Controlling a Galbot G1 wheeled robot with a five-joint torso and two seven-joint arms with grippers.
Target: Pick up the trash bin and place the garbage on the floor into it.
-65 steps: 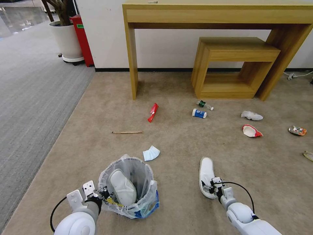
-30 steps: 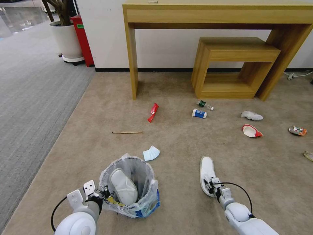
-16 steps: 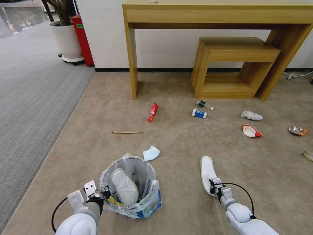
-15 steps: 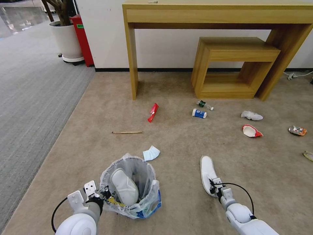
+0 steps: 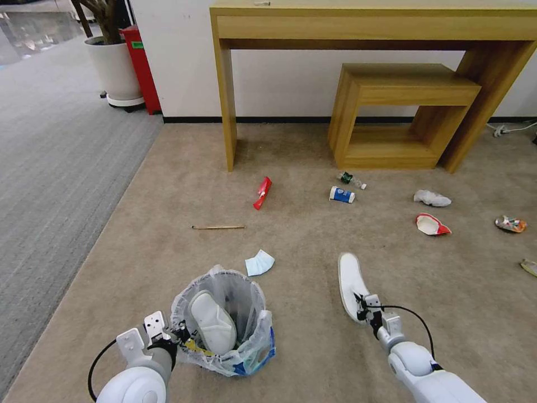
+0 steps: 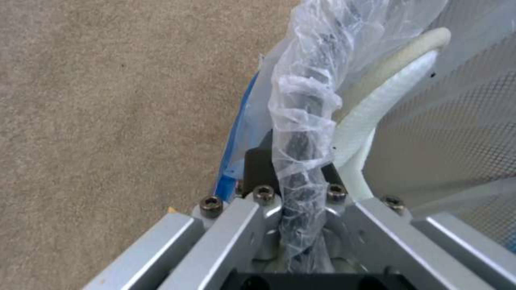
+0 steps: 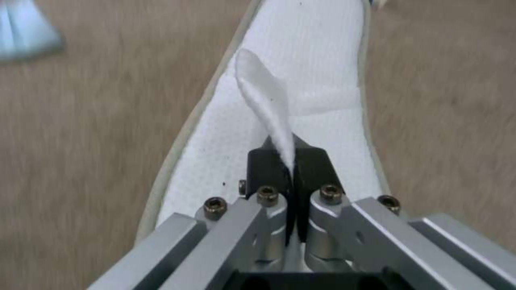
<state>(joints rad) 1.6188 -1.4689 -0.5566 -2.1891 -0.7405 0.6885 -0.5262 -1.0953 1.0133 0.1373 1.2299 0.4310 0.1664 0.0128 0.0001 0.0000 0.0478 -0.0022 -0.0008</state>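
The right end effector [image 7: 290, 169] is seen pressed together on a fold of white fabric of the second slipper [image 5: 351, 282], pinched between its dark pads [image 7: 263, 167]. In the head view the right end effector [image 5: 361, 307] is placed at the near end of this slipper, which is angled over the beige carpet floor [image 5: 313, 240] to the right of the trash bin [image 5: 224, 319]; whether the slipper is clear of the carpet cannot be told.

The left end effector [image 6: 301, 189] is seen closed on the bag-covered rim of the trash bin [image 6: 462, 133], with crinkled translucent liner [image 6: 304, 121] gathered between its fingers. In the head view the left end effector [image 5: 178, 331] is located at the bin's near left edge.

The bin is lined with the whitish plastic bag [image 5: 254, 347], which carries a blue patch at its lower right. One white slipper [image 5: 211, 322] is contained in the bin, leaning upright against the inner wall.

On the floor are recorded: a blue face mask [image 5: 259, 262] just beyond the bin, a thin wooden stick [image 5: 218, 227], a red wrapper [image 5: 262, 192], a blue-white cup [image 5: 341, 194], a tiny bottle [image 5: 351, 179], a white tissue [image 5: 431, 197], a red-white paper cup [image 5: 431, 224] and a crushed can [image 5: 510, 224]. A wooden bench [image 5: 369, 25] is noted against the wall.
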